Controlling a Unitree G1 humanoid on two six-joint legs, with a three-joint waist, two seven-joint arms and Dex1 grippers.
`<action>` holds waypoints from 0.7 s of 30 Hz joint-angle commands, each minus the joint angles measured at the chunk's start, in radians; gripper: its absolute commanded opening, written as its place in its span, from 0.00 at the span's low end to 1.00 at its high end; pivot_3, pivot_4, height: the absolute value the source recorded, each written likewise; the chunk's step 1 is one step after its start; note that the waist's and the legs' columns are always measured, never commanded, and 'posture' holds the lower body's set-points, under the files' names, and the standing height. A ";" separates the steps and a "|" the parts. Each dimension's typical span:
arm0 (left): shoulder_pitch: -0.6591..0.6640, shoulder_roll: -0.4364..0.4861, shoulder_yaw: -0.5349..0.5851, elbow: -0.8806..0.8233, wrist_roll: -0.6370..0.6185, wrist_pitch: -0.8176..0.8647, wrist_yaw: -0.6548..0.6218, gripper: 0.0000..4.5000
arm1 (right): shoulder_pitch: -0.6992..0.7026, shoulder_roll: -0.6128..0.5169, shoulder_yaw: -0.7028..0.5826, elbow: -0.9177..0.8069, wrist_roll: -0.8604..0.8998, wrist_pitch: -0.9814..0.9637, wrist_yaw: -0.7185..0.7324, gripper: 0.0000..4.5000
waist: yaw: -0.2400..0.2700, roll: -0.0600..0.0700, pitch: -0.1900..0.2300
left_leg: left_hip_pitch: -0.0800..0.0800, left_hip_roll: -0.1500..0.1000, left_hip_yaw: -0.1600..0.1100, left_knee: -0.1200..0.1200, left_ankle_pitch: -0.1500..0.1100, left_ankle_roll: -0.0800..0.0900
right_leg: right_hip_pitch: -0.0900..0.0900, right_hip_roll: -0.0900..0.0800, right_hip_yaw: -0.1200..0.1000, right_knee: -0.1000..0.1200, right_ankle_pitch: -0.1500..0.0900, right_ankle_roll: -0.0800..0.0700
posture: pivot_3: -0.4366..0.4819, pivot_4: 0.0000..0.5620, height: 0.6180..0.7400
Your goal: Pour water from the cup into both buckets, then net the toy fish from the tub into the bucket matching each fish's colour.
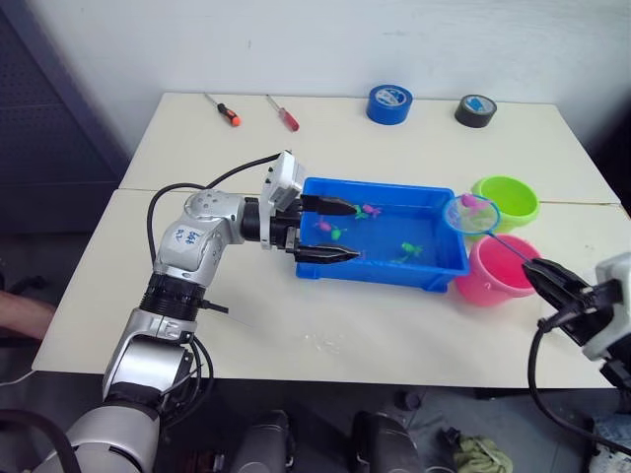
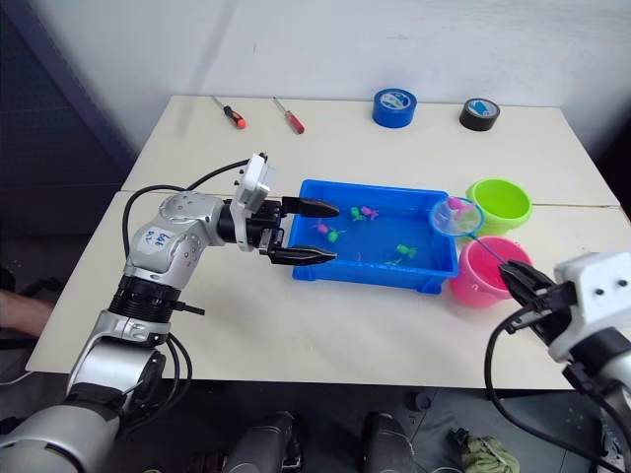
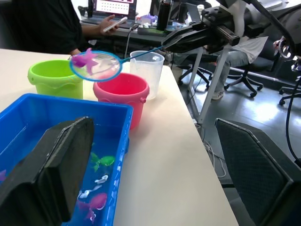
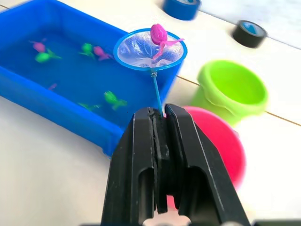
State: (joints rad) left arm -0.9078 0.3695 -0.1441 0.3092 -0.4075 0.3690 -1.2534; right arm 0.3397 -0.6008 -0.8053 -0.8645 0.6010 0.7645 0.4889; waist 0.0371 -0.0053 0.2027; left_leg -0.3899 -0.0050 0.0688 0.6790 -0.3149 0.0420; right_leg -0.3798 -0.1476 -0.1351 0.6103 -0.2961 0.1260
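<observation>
Right gripper (image 4: 159, 117) clamps net (image 4: 149, 49) holding pink fish (image 4: 158, 34); tub (image 1: 439, 271) holds fish; left gripper (image 1: 338, 231) wide.

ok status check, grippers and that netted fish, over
Right gripper shut on net handle. Left gripper open, above the tub. Pink fish in net, between tub and buckets. Path to pink bucket clear.

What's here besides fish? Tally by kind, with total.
Plastic buckets, lime green and pink: 2
Tape rolls, blue and black: 2
Screwdrivers, orange-handled and red-handled: 2
Blue plastic tub: 1
Blue-rimmed mesh net: 1
Clear plastic cup: 1
Total: 9
</observation>
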 commanded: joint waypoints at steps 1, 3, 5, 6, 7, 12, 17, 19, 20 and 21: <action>-0.046 -0.026 -0.012 0.051 0.019 -0.052 -0.033 0.99 | 0.071 -0.003 -0.098 -0.046 -0.037 -0.034 0.000 0.00 | 0.002 0.000 0.000 | 0.000 0.000 0.000 0.000 0.000 0.000 | 0.000 0.000 0.000 0.000 0.000 0.000 | 0.48 0.27 1.00; -0.056 -0.037 -0.012 0.071 0.024 -0.064 -0.043 0.99 | 0.098 -0.017 -0.098 -0.037 -0.084 -0.071 0.002 0.00 | 0.002 0.000 0.000 | 0.000 0.000 0.001 0.000 0.000 0.001 | 0.000 0.000 0.001 -0.001 0.000 0.000 | 0.48 0.27 1.00; -0.066 -0.049 -0.013 0.089 0.030 -0.075 -0.047 0.99 | 0.164 -0.072 -0.060 0.005 -0.249 -0.190 0.025 0.00 | -0.001 0.001 0.000 | 0.000 0.000 0.001 0.000 0.000 0.001 | 0.000 0.000 0.001 -0.001 0.000 0.000 | 0.48 0.27 1.00; -0.069 -0.052 -0.012 0.095 0.032 -0.079 -0.049 0.99 | 0.183 -0.084 -0.048 0.016 -0.296 -0.228 0.032 0.00 | -0.002 0.001 -0.001 | 0.000 -0.001 0.002 0.000 -0.001 0.001 | 0.000 0.000 0.002 -0.001 0.000 0.000 | 0.48 0.27 1.00; -0.074 -0.055 -0.011 0.101 0.034 -0.082 -0.051 0.99 | 0.203 -0.110 -0.031 0.049 -0.367 -0.278 0.031 0.00 | -0.003 0.001 0.000 | 0.000 -0.001 0.003 0.000 -0.001 0.002 | 0.000 0.000 0.002 -0.001 0.000 0.000 | 0.48 0.27 1.00; -0.097 -0.057 -0.002 0.133 0.046 -0.102 -0.056 0.99 | 0.287 -0.205 0.029 0.163 -0.683 -0.516 0.026 0.00 | -0.004 0.001 -0.001 | 0.000 -0.001 0.003 0.000 -0.001 0.002 | -0.001 0.000 0.002 -0.001 0.000 0.000 | 0.48 0.27 1.00; -0.097 -0.046 0.010 0.131 0.048 -0.101 -0.053 0.99 | 0.333 -0.269 0.032 0.265 -0.946 -0.760 -0.009 0.00 | -0.005 0.001 0.000 | 0.000 -0.001 0.003 0.000 0.000 0.002 | -0.001 0.000 0.002 -0.002 0.000 0.000 | 0.48 0.27 1.00; -0.092 -0.041 0.011 0.129 0.053 -0.101 -0.049 0.99 | 0.323 -0.277 0.016 0.282 -0.996 -0.838 -0.018 0.00 | -0.005 0.001 0.000 | 0.000 -0.001 0.003 0.000 0.000 0.002 | -0.001 0.000 0.002 -0.001 0.000 0.000 | 0.48 0.27 1.00; -0.087 -0.037 0.010 0.127 0.057 -0.102 -0.046 0.99 | 0.323 -0.294 0.004 0.292 -1.029 -0.894 -0.017 0.00 | -0.006 0.001 0.000 | 0.000 -0.001 0.003 0.000 0.000 0.002 | -0.001 0.000 0.002 -0.001 0.000 0.000 | 0.48 0.27 1.00; -0.082 -0.034 0.009 0.123 0.059 -0.101 -0.045 0.99 | 0.320 -0.304 -0.004 0.304 -1.046 -0.931 -0.011 0.00 | -0.008 0.001 0.000 | 0.000 -0.001 0.003 0.000 0.000 0.002 | -0.001 0.000 0.002 -0.002 0.000 0.000 | 0.48 0.27 1.00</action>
State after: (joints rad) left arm -0.9811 0.3284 -0.1572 0.4502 -0.3495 0.2804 -1.3011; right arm 0.6617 -0.8859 -0.7547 -0.5689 -0.4074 -0.0986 0.4875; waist 0.0290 -0.0044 0.2022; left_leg -0.3896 -0.0056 0.0721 0.6792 -0.3153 0.0437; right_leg -0.3803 -0.1478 -0.1325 0.6088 -0.2962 0.1262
